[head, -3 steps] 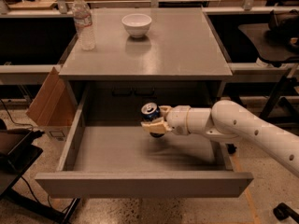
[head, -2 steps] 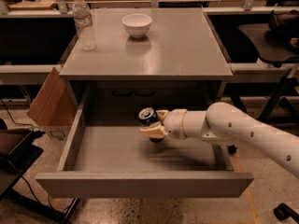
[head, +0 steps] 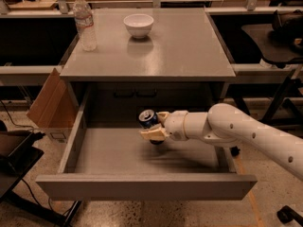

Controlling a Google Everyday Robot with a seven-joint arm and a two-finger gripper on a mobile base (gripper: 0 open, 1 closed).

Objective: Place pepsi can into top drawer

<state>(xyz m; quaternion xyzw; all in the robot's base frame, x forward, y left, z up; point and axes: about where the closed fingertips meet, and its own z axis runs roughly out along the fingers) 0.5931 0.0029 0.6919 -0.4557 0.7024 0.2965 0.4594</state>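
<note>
The pepsi can (head: 147, 118), dark blue with a silver top, is tilted to the left inside the open top drawer (head: 142, 186), near the middle toward the back. My gripper (head: 155, 126) comes in from the right on a white arm and is opening around the can, with tan fingers (head: 152, 134) on its side. The can's base shows below the fingers, but I cannot tell whether it rests on the drawer floor. The grey drawer is pulled far out from under the table.
On the grey table top (head: 189, 56) stand a clear water bottle (head: 85, 23) at the back left and a white bowl (head: 138, 24) at the back middle. A cardboard sheet (head: 49, 103) leans left of the drawer. A black chair (head: 272, 37) stands at right.
My gripper has carried the can a little to the left and lower inside the drawer. The bottle and bowl have not moved.
</note>
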